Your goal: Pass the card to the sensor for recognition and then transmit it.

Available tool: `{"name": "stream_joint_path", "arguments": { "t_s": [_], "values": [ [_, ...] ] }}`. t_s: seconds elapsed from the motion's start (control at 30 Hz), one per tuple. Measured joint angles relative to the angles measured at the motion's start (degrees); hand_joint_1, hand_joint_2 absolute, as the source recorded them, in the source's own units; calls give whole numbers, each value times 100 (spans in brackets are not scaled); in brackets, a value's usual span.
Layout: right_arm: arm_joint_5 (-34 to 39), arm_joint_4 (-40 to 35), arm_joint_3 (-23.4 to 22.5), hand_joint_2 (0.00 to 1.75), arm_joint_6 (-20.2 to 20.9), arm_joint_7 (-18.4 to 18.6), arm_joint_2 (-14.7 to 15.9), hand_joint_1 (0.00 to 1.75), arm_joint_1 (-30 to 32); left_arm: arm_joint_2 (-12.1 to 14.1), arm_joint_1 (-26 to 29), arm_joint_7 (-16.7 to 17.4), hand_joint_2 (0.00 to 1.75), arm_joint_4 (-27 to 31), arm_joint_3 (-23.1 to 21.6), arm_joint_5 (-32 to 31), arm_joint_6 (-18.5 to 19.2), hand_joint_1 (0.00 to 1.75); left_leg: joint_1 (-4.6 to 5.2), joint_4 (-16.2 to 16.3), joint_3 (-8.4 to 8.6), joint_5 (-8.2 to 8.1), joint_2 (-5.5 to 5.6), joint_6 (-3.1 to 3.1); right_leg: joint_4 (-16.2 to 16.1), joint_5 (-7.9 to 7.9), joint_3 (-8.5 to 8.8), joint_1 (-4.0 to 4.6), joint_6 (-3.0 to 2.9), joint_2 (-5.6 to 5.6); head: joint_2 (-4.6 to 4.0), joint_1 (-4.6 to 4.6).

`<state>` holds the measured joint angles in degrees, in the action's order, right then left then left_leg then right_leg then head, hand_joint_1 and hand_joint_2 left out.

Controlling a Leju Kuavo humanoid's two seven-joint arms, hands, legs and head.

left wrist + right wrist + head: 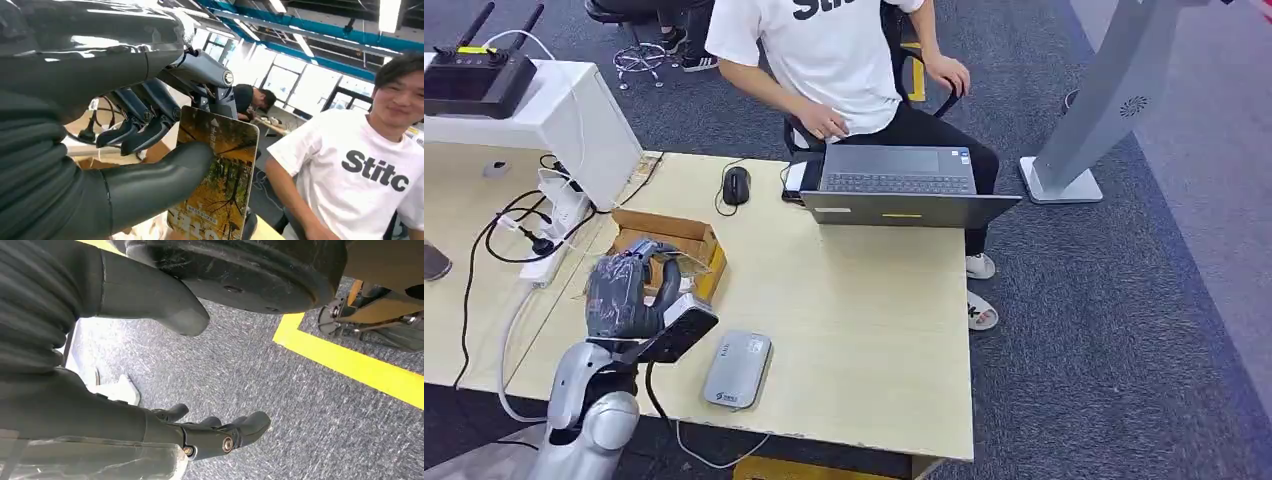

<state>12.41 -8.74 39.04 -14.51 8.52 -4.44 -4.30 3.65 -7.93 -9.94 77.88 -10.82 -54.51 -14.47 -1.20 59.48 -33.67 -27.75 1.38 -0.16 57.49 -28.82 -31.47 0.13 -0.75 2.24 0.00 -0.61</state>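
- The card (pixel 217 180) is pinched in the left hand (pixel 624 290), between the thick thumb (pixel 165 172) on its printed face and the darker fingers (pixel 145 130) behind it; an autumn-tree picture is printed on it.
- The card is held upright, raised above the near left part of the table (pixel 864 330), just in front of an open cardboard box (pixel 674 240).
- A grey flat sensor (pixel 737 369) lies on the table just to the right of the left hand, apart from it, with a cable running off the near edge.
- The right hand (pixel 200 432) is seen over grey carpet (pixel 280 390) crossed by a yellow line (pixel 350 365); its fingers are spread from the thumb and nothing is held in it.
- A person in a white T-shirt (pixel 824 50) is seated at the far side of the table, behind an open laptop (pixel 899 180).
- A black mouse (pixel 736 185) lies left of the laptop.
- A power strip (pixel 559 215) with black cables is seen at the left, on the neighbouring table.
- A black device with antennas (pixel 474 75) rests on a white box (pixel 564 120) at the far left.
- A grey stand (pixel 1104 110) is placed on the carpet to the right of the person.
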Motion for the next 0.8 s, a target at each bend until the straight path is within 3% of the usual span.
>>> {"name": "stream_joint_path", "arguments": {
  "t_s": [0.8],
  "values": [
    [-44, 0, 0, 175, 9, 39, -15, 0, -6, -306, 184, -29, 175, -590, -332, -81, 105, 175, 0, 0, -1, -1, 0, 1, 0, 0, 0, 0, 0, 0, 0, 2]
  ]
}}
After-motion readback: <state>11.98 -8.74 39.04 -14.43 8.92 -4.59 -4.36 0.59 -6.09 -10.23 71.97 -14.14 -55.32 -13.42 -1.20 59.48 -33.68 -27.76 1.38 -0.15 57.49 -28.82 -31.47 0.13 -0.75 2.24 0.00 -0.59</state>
